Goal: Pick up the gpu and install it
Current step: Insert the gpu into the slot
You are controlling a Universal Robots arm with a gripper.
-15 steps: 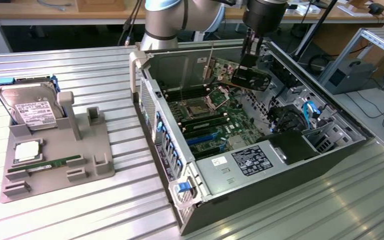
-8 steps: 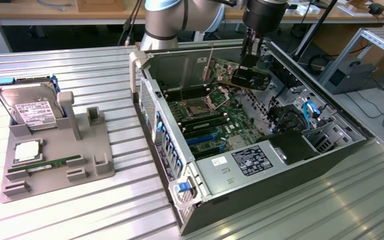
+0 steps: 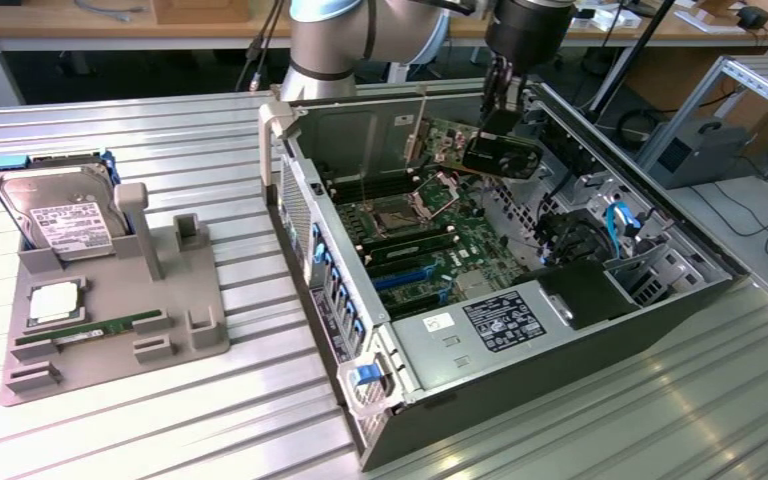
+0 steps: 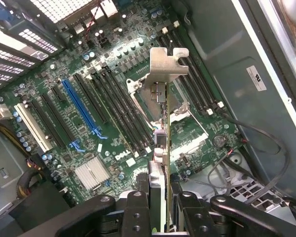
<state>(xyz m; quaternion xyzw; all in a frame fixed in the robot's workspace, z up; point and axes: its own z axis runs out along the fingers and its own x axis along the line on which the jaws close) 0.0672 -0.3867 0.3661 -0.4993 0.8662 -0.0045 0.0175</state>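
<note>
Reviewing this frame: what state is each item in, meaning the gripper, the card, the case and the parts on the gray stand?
gripper: shut on the gpu.
gpu: held above the motherboard, not in a slot.
computer case: lying on its side, open.
hard drive: standing in the gray stand.
RAM stick: lying on the stand.

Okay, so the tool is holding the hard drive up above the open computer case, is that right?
Not quite. The tool is holding the gpu, not the hard drive, above the open computer case. The exterior view shows the hard drive standing in the gray holder on that view's left.
</note>
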